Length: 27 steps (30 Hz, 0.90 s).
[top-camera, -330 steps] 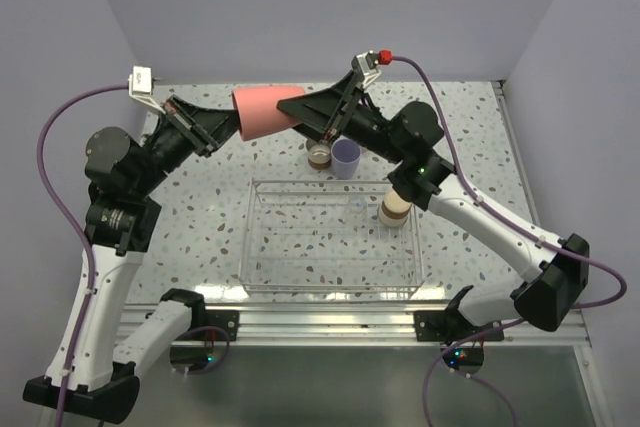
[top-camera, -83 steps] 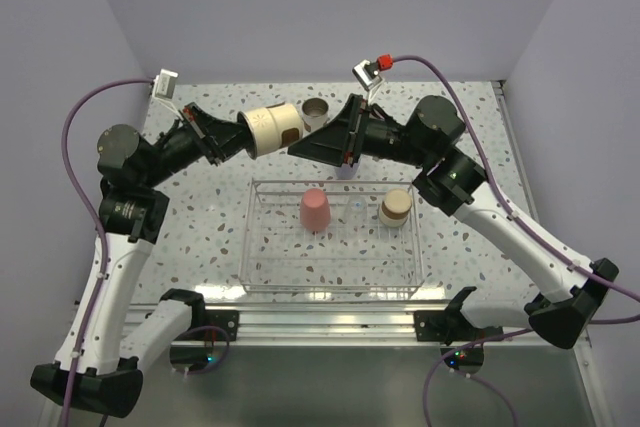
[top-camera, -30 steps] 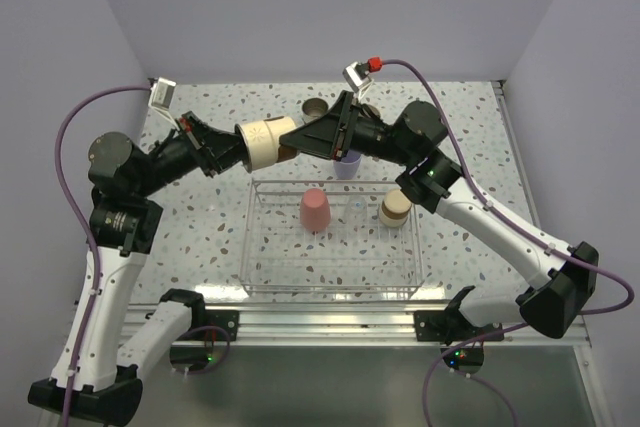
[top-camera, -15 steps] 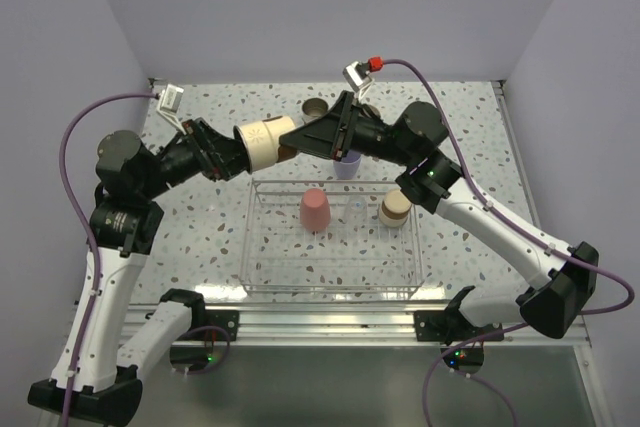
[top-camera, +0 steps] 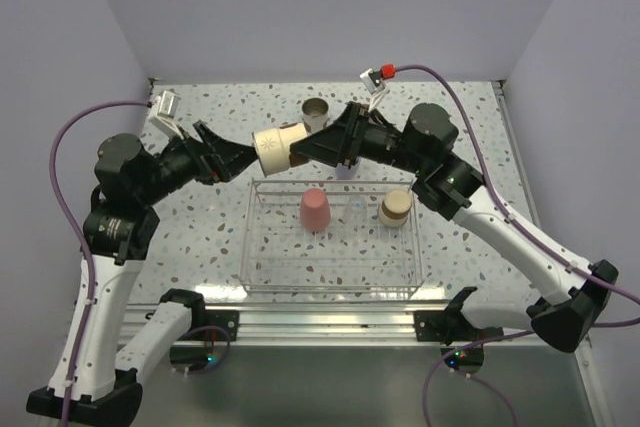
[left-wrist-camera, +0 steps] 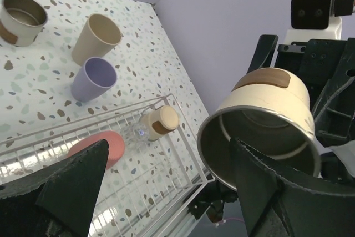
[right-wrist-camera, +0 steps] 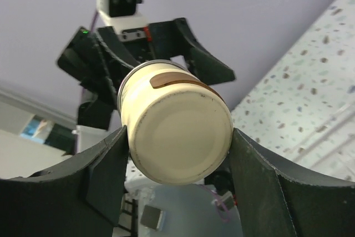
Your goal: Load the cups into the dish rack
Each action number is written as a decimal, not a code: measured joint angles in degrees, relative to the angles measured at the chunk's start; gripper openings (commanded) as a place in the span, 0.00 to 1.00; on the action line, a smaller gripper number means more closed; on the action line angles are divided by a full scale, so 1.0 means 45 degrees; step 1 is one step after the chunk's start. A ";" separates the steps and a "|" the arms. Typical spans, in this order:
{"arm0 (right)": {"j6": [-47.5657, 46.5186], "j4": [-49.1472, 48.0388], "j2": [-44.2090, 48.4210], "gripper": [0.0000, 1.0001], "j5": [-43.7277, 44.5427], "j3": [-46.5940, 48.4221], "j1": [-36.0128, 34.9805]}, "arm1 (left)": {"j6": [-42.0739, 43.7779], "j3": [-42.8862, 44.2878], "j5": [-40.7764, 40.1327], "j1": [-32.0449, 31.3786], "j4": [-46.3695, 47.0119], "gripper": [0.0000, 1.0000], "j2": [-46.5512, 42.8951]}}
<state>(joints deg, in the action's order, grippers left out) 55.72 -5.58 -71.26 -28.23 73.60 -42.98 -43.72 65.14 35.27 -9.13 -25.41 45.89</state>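
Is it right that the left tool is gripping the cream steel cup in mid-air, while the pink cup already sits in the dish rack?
Not quite: the right tool grips the cream steel cup, as the right wrist view shows; the left tool stands open. The pink cup does sit in the dish rack.

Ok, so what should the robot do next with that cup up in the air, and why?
Probably the right gripper should swing the steel cup down toward the rack: it clamps the cup, the left gripper is open, not gripping it, and the rack has room.
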 measured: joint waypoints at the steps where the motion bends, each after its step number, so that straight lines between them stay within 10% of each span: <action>1: -0.0330 0.0447 0.0102 0.00 0.0199 0.0019 0.0049 | 0.0083 0.0083 -0.0199 0.0000 -0.0151 0.91 -0.0005; 17: -0.6941 0.8616 -0.0651 0.00 0.5751 0.4012 -0.1020 | 0.0947 0.3419 -1.0477 -0.0005 -0.7096 0.87 0.0015; 27: -0.8981 1.2522 -0.4881 0.00 0.8864 0.6795 -0.4099 | 0.0719 0.3133 -1.2701 -0.0005 -0.8850 0.88 -0.0301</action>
<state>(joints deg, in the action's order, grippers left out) 15.31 50.76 -93.23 11.66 104.18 -61.43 -40.49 79.24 -21.89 -9.15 -65.23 44.53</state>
